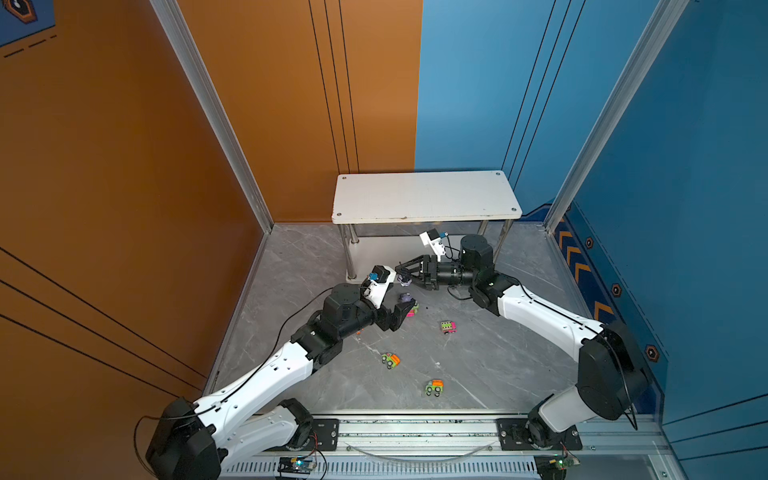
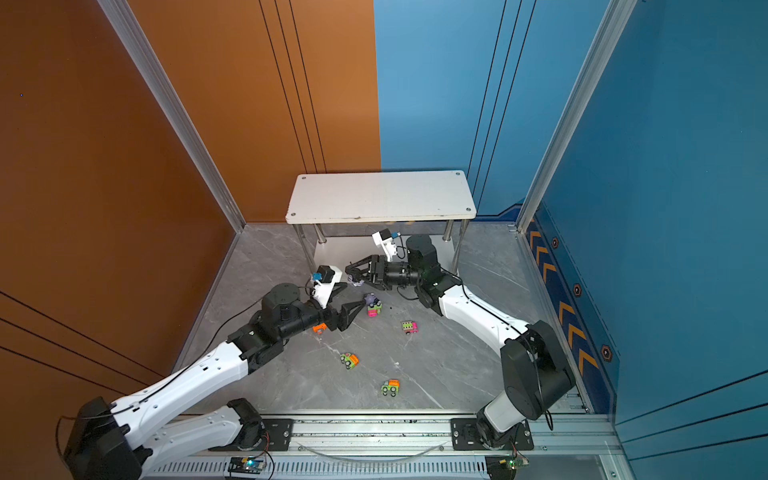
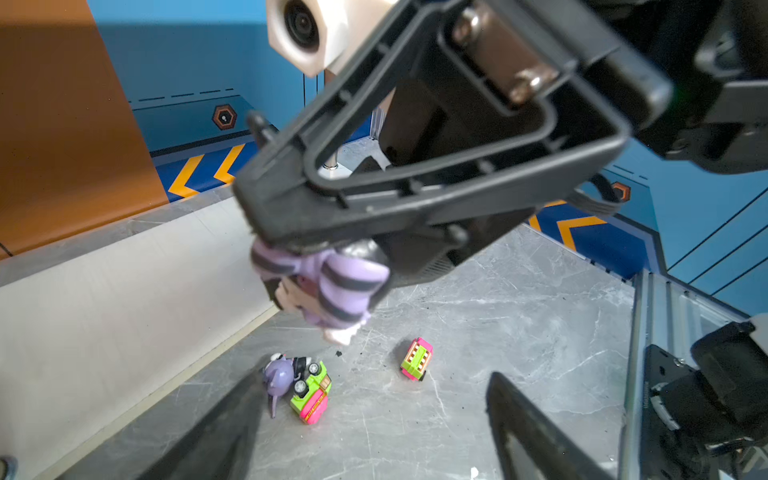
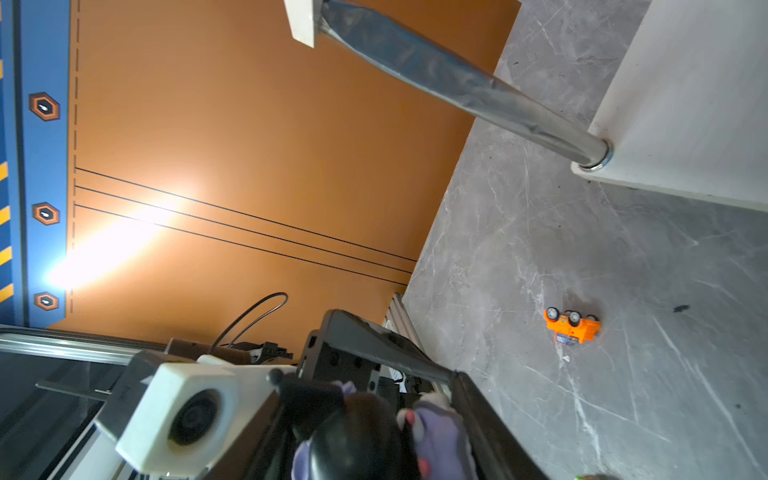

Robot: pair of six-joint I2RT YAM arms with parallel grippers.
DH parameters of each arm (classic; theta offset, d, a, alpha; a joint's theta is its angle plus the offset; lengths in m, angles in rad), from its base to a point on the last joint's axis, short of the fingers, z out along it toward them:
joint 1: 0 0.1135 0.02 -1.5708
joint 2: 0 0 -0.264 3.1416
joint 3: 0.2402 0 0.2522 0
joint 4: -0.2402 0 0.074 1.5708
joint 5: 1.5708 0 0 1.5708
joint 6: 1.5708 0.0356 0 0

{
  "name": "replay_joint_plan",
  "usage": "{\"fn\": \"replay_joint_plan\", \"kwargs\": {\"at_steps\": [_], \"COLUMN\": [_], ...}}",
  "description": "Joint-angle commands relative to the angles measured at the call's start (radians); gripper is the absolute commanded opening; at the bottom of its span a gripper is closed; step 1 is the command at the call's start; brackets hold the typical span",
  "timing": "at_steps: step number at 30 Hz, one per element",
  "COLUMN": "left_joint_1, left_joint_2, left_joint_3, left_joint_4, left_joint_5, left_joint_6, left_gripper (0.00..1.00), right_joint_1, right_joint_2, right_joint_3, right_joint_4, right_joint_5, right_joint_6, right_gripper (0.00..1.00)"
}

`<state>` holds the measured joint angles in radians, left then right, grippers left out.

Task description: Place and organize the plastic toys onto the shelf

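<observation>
My right gripper [image 1: 402, 277] is shut on a purple-and-black cat figurine [image 3: 328, 286], held above the floor in front of the shelf [image 1: 426, 195]; in the right wrist view the same figurine [image 4: 436, 432] sits between the jaws. Just below it my left gripper [image 3: 376, 376] hangs open and empty over the floor. Under it, a second figurine [image 3: 279, 374] lies against a tipped green-and-pink car [image 3: 313, 395]. Loose on the floor are a pink-and-green car [image 1: 448, 327], two green-and-orange trucks [image 1: 390, 360] [image 1: 434, 387] and an orange car [image 4: 573, 326] on its side. The shelf's top is bare.
The shelf's white lower tier [image 3: 124, 311] and chrome post [image 4: 457, 83] stand close behind both grippers. Orange wall on the left, blue wall on the right. The two arm bases sit on a metal rail [image 1: 415, 432] along the front edge.
</observation>
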<state>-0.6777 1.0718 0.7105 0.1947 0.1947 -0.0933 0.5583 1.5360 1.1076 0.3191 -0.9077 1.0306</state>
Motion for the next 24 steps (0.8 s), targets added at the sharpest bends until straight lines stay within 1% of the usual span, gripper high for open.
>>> {"fn": "replay_joint_plan", "kwargs": {"at_steps": [1, 2, 4, 10, 12, 16, 17, 20, 24], "left_joint_1": [-0.008, -0.008, -0.008, 0.004, 0.009, 0.015, 0.017, 0.022, 0.04], "left_joint_2": [0.023, 0.026, 0.027, 0.003, -0.003, -0.003, -0.003, -0.01, -0.041], "left_joint_3": [0.052, 0.057, 0.063, 0.066, 0.063, 0.062, 0.063, 0.061, 0.051], "left_joint_4": [0.045, 0.056, 0.076, 0.131, 0.144, 0.172, 0.176, 0.19, 0.204], "left_joint_5": [0.013, 0.021, 0.035, 0.098, 0.126, 0.173, 0.18, 0.182, 0.167], "left_joint_6": [0.035, 0.036, 0.033, 0.01, 0.011, 0.009, 0.007, 0.002, 0.001], "left_gripper": [0.7, 0.68, 0.67, 0.66, 0.65, 0.61, 0.59, 0.58, 0.59], "right_joint_1": [0.009, 0.009, 0.009, 0.008, 0.009, 0.009, 0.009, 0.012, 0.021], "right_joint_2": [-0.051, -0.061, -0.068, -0.069, -0.066, -0.045, -0.041, -0.032, -0.029], "right_joint_3": [-0.019, -0.02, -0.024, -0.021, -0.023, -0.031, -0.034, -0.037, -0.034], "right_joint_4": [0.045, 0.042, 0.038, 0.051, 0.09, 0.204, 0.231, 0.27, 0.27], "right_joint_5": [-0.039, -0.04, -0.043, -0.053, -0.066, -0.098, -0.105, -0.116, -0.125], "right_joint_6": [0.037, 0.036, 0.037, 0.048, 0.078, 0.164, 0.184, 0.214, 0.218], "right_gripper": [0.41, 0.41, 0.41, 0.41, 0.41, 0.42, 0.42, 0.42, 0.42]}}
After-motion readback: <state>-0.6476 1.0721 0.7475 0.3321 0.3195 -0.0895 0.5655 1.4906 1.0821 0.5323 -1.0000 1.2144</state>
